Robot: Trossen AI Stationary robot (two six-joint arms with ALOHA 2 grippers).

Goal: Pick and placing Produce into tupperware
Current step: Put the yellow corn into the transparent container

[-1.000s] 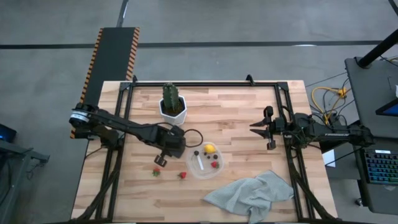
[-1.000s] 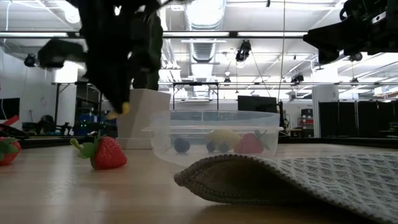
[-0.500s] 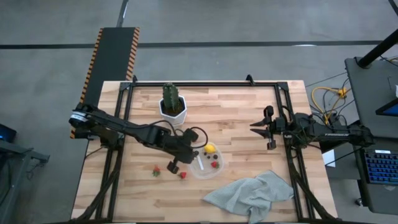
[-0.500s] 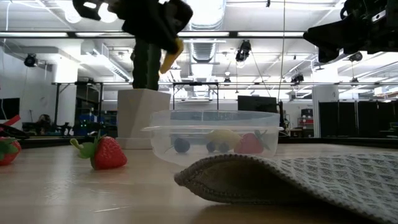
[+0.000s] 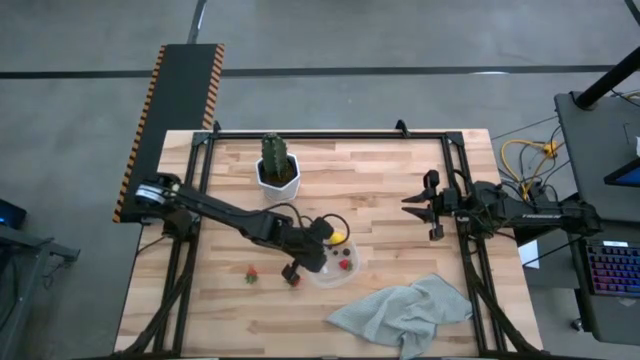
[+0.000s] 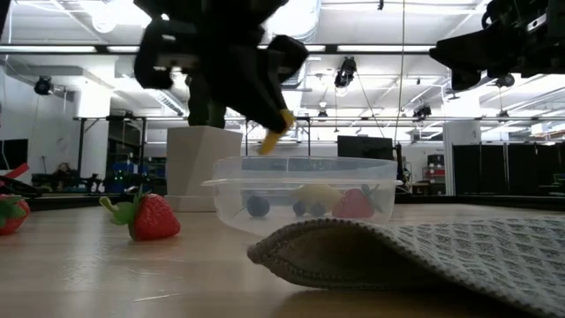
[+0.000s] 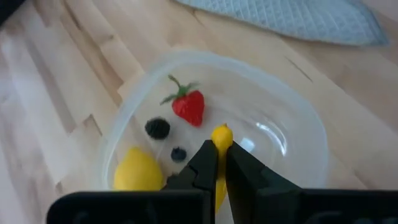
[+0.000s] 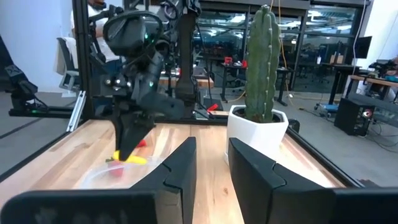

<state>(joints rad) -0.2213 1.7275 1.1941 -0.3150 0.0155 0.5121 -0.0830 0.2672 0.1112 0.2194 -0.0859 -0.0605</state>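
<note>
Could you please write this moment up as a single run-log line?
left gripper: shut on yellow piece, over tupperware | right gripper: idle, right side | tupperware holds lemon, strawberry, berries

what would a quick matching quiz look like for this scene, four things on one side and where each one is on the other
Things
1. yellow piece
2. lemon
3. cactus
4. grey-green cloth

Places
A. in a white pot at the back of the table
B. lying inside the tupperware
C. spread on the table's front edge, right of the tupperware
D. pinched in the left gripper above the tupperware

Pairs: 1-D, 2-B, 3-A, 4-C
</note>
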